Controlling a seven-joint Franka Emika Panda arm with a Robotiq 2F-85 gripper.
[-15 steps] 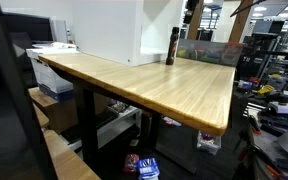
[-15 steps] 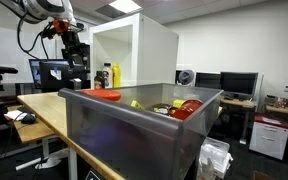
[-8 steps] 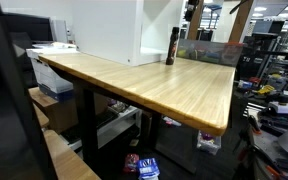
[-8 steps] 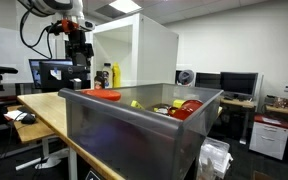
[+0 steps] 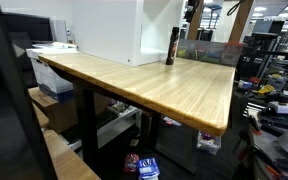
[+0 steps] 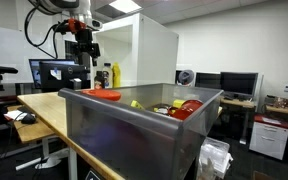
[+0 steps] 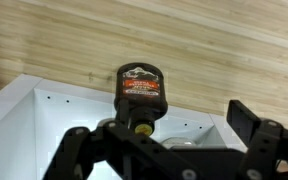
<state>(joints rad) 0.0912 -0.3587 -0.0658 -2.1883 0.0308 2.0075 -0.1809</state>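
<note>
While the gripper [image 7: 169, 135] hangs wide open above the dark bottle [image 7: 141, 88] (upright on the bench [image 5: 154, 85], beside the white box [image 5: 114, 30]), this looks like approach; gripping calls for a descent around its neck.

Pretty standard lab-office room. A gray bin beside a long light-wood tabletop [image 5: 154, 85] fills the middle of the frame, and plain white walls [image 6: 234, 40] sit behind. Dark monitors [image 6: 239, 85] are on desks at right, with a white filing cabinet [image 6: 272, 135] lower right and cluttered shelves [image 5: 274, 60] far right. Lighting's even, indoor.
</note>
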